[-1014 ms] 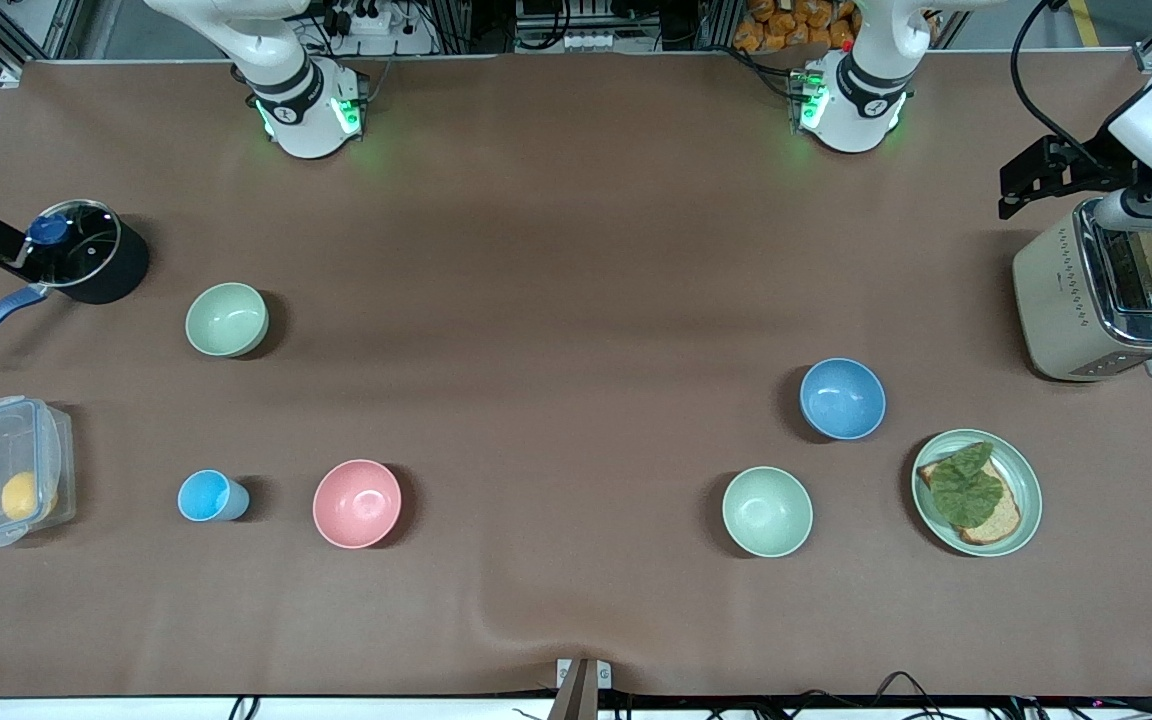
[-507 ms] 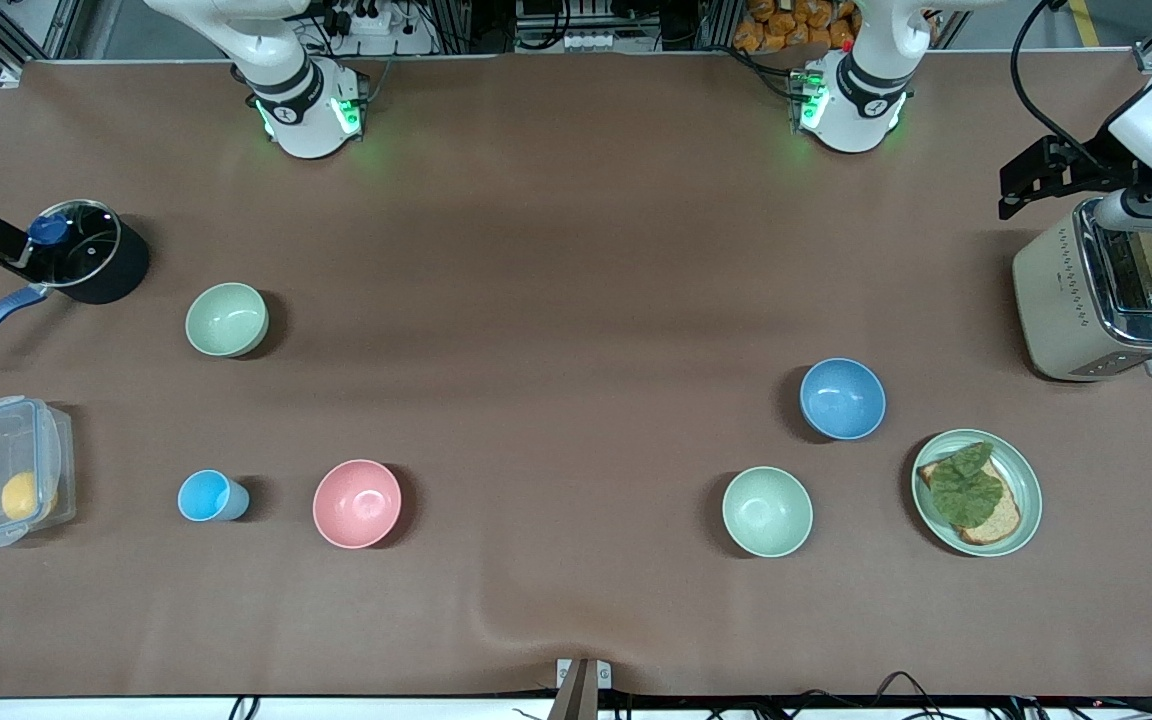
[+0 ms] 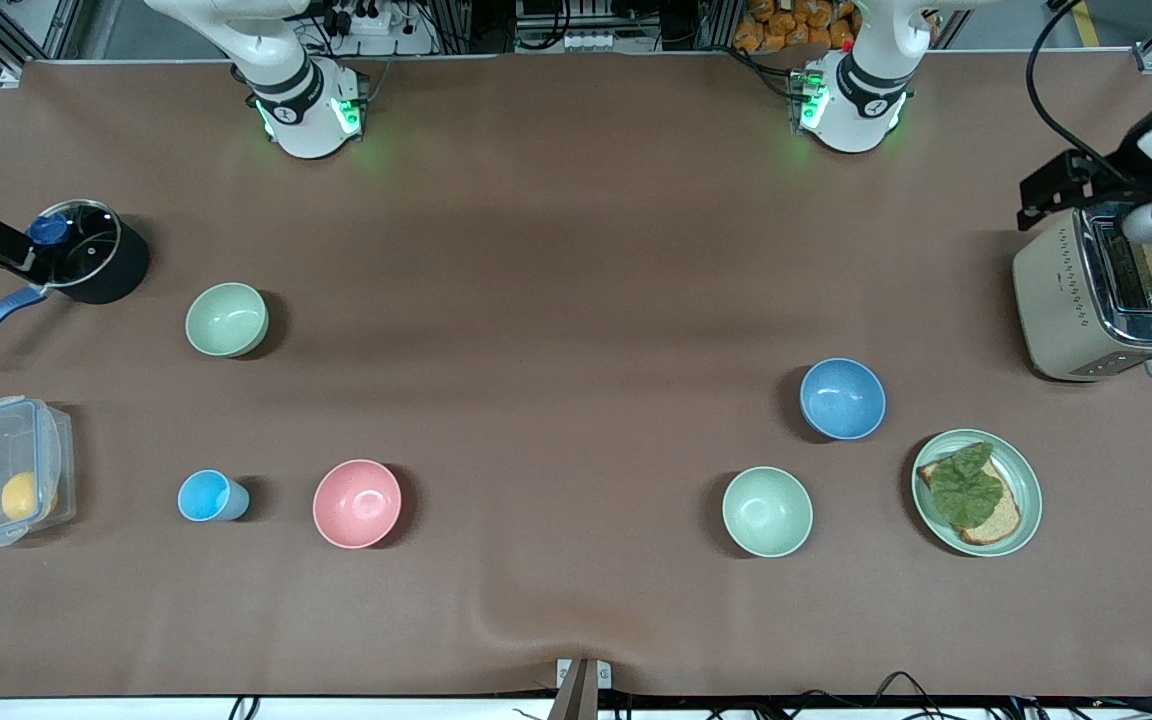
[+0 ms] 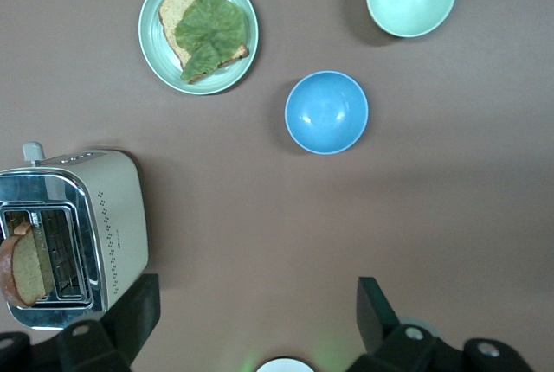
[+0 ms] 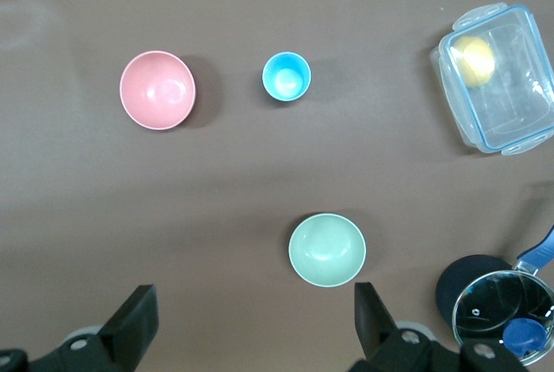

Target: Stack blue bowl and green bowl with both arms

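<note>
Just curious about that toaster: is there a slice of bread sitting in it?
Yes, the left wrist view shows a brown slice of bread standing in a slot of the toaster.

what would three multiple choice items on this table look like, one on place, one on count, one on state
1. The blue bowl lies:
A. on the plate
B. farther from the front camera than the paler green bowl
C. inside the green bowl

2. Round bowls on the table, not counting the cup:
A. two
B. four
C. six

3. The left end effector:
A. open over bare table beside the toaster
B. shut on the blue bowl
C. shut on the toast

Answers:
1 B: it sits higher in the front view, apart from that bowl.
2 B: two green, one blue, one pink bowl.
3 A: the left wrist view shows its fingers spread with nothing between them.
</note>
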